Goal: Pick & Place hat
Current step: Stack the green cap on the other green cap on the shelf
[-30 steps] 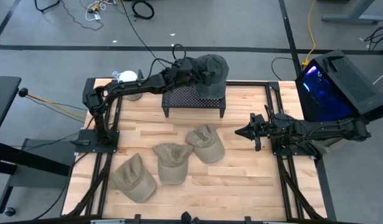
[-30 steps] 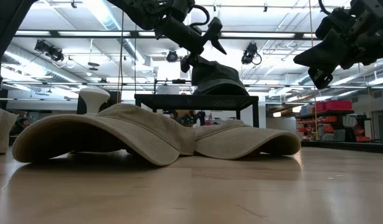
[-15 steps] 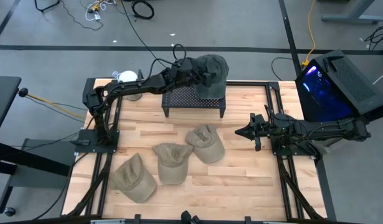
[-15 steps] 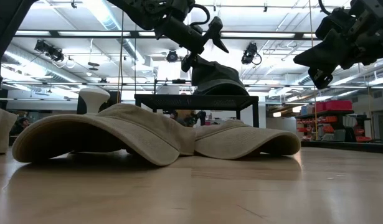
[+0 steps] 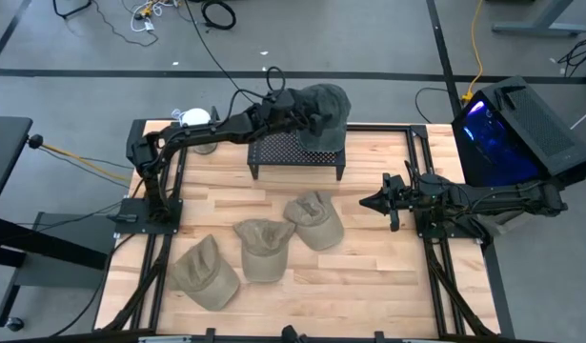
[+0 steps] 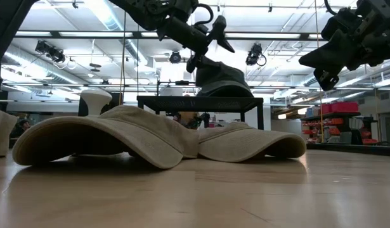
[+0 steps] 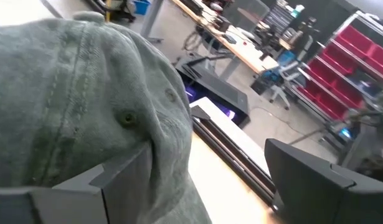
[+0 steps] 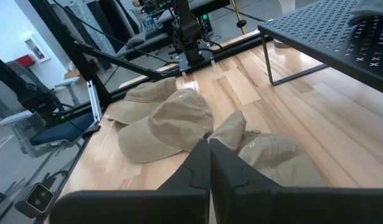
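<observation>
Grey-green fabric fills your left wrist view: that's the dark hat (image 5: 323,107) sitting on the far right end of the black perforated stand (image 5: 294,152), and in the low view you can see it resting on the stand's top. Your left gripper (image 5: 310,112) is right at the hat, fingers spread wide; the wrist view shows one finger lying against the cloth and the other well off to the side, so nothing is pinched and the hat looks released. By my reading, that makes one hat placed. Out on the wooden table (image 5: 369,257) three tan hats are waiting in front of the stand: one (image 5: 314,219) nearest the right arm, one (image 5: 263,248) in the middle with its edge touching that one, and one (image 5: 205,272) toward the front left. Your right gripper (image 5: 373,202) hangs above the table just beside the nearest tan hat, fingers pressed together on nothing, idle. So you're early in the job, I'd say: one up, three left to lift, provided they're all bound for the stand.
</observation>
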Controlling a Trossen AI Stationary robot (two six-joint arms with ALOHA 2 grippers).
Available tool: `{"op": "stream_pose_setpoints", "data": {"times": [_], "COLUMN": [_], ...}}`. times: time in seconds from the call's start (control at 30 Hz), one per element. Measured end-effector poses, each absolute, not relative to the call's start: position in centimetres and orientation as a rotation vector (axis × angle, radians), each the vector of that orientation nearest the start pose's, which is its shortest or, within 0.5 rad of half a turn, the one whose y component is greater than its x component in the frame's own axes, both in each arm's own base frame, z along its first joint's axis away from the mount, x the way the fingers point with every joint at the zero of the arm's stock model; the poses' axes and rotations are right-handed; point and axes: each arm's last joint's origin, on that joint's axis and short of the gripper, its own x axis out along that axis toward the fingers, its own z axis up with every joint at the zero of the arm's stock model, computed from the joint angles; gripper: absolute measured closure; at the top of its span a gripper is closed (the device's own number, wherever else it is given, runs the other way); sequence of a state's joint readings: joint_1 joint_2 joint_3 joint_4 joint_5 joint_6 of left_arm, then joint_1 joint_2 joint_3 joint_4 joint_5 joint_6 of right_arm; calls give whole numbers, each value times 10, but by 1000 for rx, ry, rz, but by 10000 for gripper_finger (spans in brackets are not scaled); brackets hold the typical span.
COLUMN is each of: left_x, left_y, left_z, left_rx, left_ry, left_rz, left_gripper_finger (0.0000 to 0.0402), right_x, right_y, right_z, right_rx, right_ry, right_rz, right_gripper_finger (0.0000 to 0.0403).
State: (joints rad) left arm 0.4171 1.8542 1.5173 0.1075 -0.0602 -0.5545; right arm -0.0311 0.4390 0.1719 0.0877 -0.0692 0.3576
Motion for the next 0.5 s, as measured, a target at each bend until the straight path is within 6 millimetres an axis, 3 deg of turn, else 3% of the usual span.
{"op": "stream_pose_setpoints", "data": {"times": [0.5], "left_x": [399], "left_y": [182], "left_z": [311], "left_rx": [-586], "left_ry": [91], "left_rz": [528], "left_gripper_finger": [85], "right_x": [128], "right_y": [-2], "right_z": [192], "right_rx": [366], "right_ry": [184], "right_rz": [6], "right_gripper_finger": [403]}}
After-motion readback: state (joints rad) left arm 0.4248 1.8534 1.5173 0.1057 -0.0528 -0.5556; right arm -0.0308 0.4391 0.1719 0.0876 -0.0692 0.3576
